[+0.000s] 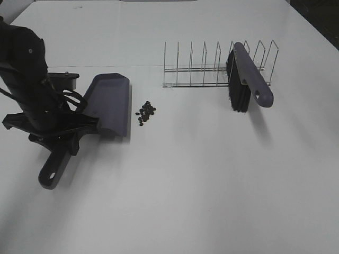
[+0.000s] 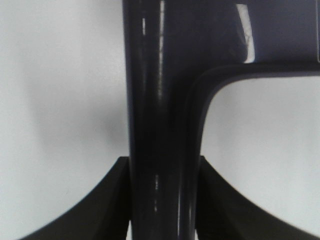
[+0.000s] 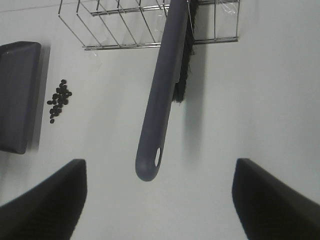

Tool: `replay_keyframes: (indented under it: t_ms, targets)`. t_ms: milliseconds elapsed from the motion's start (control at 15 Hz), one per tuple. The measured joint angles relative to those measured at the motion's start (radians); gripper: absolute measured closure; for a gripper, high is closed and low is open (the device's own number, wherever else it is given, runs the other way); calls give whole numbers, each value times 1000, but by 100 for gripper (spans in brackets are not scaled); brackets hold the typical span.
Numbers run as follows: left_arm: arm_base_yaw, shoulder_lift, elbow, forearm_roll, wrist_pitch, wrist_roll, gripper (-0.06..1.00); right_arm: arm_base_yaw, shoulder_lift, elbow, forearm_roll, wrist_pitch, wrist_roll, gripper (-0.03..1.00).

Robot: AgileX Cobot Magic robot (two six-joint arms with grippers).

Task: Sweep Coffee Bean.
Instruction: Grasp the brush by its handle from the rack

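Note:
The coffee beans (image 1: 146,112) (image 3: 60,100) lie in a small dark cluster on the white table, just right of the purple-grey dustpan (image 1: 108,103) (image 3: 17,95). My left gripper (image 1: 66,138) (image 2: 162,200) is shut on the dustpan's handle (image 2: 160,125), and the pan's open edge faces the beans. The brush (image 1: 249,79) (image 3: 160,100) leans in the wire rack (image 1: 212,66), black bristles down and handle pointing at the camera. My right gripper (image 3: 160,200) is open high above the table, still well away from the brush. It is out of the exterior high view.
The wire rack (image 3: 125,25) stands at the back, right of centre, with several empty slots left of the brush. The bulky black left arm (image 1: 29,79) rises at the left edge. White tabletop (image 1: 212,185) stretches in front of rack and beans.

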Motion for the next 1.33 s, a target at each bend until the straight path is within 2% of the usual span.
replay_keyframes:
  t_ms: [67, 333, 467, 667, 800, 933, 1333]
  targets:
    - [0, 0, 0, 0, -2, 0, 60, 0, 141, -121, 0, 56, 28, 27]
    - [0, 0, 0, 0, -4, 0, 60, 0, 343, -328, -15, 117, 40, 28]
    - [0, 0, 0, 0, -7, 0, 60, 17, 444, -454, -67, 161, 59, 28]
    - [0, 0, 0, 0, -7, 0, 60, 110, 589, -641, -209, 178, 115, 28]
    - [0, 0, 0, 0, -7, 0, 60, 159, 667, -733, -230, 178, 138, 31]
    - [0, 0, 0, 0, -7, 0, 60, 171, 733, -793, -230, 180, 155, 37]
    - [0, 0, 0, 0, -26, 0, 60, 171, 898, -845, -281, 180, 172, 40]
